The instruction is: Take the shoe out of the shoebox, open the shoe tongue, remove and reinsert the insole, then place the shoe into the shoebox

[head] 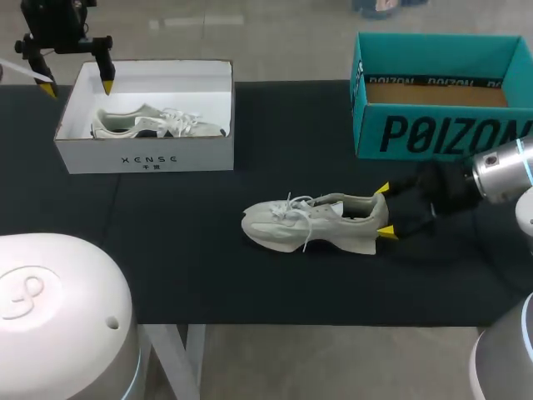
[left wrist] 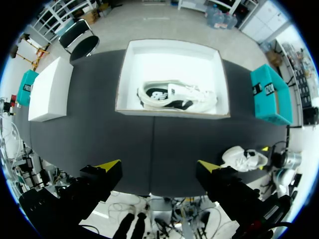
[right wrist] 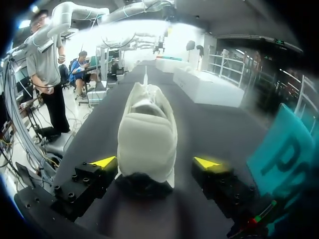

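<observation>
Black matte cloth across the table (head: 208, 267), an open carton toward either arm. Lying just ahead of the right gripper (head: 385, 211): a pale grey sneaker (head: 308, 223), heel set between the yellow-tipped fingers (right wrist: 102, 163), toe pointing away. Spread wide on either side of the padded heel collar, with no visible pinch; parted, gripping nothing. Hanging over a corner of the white shoebox (head: 141, 154), the left gripper (head: 77, 85), likewise parted and empty, with a second shoe (head: 154, 123) resting in the box ahead of and below it. Close beside the right arm, a teal shoebox (head: 416, 133) showing a bare brown cardboard floor. By the look of it, removal done and tongue-opening in hand. Calls next, most likely, for steadying the heel while laces and tongue get drawn up and forward to expose the insole. Soft, fabric-like upper, loose floppy laces, thick sculpted sole flaring at the heel; stiff, square-edged card for both boxes.
</observation>
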Available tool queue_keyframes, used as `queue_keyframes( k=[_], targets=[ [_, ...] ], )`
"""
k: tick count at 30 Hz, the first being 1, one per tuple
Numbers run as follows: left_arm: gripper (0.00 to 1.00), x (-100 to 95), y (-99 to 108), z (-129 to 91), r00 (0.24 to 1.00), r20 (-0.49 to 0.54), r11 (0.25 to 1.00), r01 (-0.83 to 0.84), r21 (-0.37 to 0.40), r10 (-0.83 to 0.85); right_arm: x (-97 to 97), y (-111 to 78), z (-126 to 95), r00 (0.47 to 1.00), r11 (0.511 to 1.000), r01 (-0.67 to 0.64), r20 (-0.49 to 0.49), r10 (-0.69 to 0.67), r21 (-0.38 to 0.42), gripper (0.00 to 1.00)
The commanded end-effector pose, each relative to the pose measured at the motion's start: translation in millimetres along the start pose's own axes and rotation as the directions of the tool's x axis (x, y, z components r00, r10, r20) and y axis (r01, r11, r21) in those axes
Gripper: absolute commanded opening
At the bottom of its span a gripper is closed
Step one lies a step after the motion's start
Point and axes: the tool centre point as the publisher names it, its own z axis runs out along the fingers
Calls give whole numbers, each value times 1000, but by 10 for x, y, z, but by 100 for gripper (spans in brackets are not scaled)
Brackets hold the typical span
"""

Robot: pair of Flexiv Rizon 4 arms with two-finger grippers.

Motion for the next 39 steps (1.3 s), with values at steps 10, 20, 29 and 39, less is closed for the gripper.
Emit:
queue_keyframes(
  k=[10,20,29,39],
  targets=[
    [100,0,6,-1,1000,2,1000,1,1,-1,98,-63,266,997,998,-60,44,61,-28,100],
    [100,0,6,-1,1000,2,1000,1,1,-1,112,-90,404,995,996,-90,33,91,-27,100],
    [100,0,6,-1,1000,2,1000,1,1,-1,99,-125,544,994,994,-109,16,109,-14,19],
    [100,0,6,-1,1000,2,1000,1,1,-1,166,-133,526,996,996,-90,3,90,23,0]
  ],
)
